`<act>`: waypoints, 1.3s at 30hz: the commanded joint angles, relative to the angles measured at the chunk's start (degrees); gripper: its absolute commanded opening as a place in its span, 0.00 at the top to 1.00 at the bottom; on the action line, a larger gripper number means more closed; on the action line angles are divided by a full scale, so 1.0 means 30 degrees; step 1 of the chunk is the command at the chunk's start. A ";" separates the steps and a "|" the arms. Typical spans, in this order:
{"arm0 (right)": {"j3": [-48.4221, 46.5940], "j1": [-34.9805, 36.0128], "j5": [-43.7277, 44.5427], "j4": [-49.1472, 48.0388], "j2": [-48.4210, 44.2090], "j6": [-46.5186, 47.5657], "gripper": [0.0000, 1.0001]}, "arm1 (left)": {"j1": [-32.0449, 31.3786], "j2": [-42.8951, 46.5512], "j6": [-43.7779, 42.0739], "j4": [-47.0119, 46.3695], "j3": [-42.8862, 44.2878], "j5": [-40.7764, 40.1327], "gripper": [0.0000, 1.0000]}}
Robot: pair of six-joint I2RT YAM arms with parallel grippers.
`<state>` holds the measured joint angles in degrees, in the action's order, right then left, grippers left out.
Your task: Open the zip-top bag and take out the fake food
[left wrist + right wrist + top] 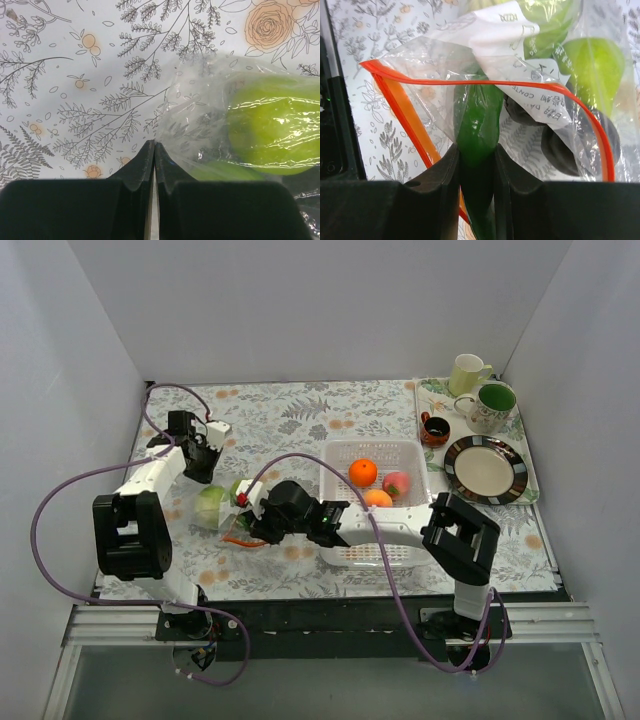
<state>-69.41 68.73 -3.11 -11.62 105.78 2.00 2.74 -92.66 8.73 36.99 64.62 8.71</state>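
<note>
One bag (427, 60), three cups (487, 408), one plate (486, 468)

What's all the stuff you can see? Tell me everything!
zip-top bag: one, clear with red-orange zip, open, between the claws
round fruit: at least two, light green, inside the bag
long veggie: one, dark green, at the bag's mouth
dark pieces: two, blackish, inside the bag
basket: one, white, table middle
basket fruit: three, two orange, one peach-red, in the basket
tray: one, leafy print, far right
mugs: three, pale green, white-and-green, small dark, on the tray
plate: one, cream with striped rim, on the tray
left claw: one, black, shut at the bag's edge
right claw: one, black, shut on the long veggie
</note>
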 commanded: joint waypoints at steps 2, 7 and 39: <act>-0.1499 0.0088 0.0949 0.3222 0.0977 -0.1193 0.97 | 0.0052 0.1120 0.0256 -0.0520 -0.0790 -0.0234 1.00; -0.3346 0.0059 0.3991 0.6885 0.1538 -0.1778 0.87 | 0.0344 0.2088 -0.0889 -0.1110 -0.1852 -0.1146 1.00; -0.5661 -0.0468 0.6661 1.4291 -0.0453 -0.4003 0.81 | 0.0433 0.2411 -0.0772 -0.1402 -0.3315 0.0056 1.00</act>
<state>-81.78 67.83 13.19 24.64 109.08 -6.15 3.64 -87.22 5.93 33.78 56.82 7.46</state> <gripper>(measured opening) 0.356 0.009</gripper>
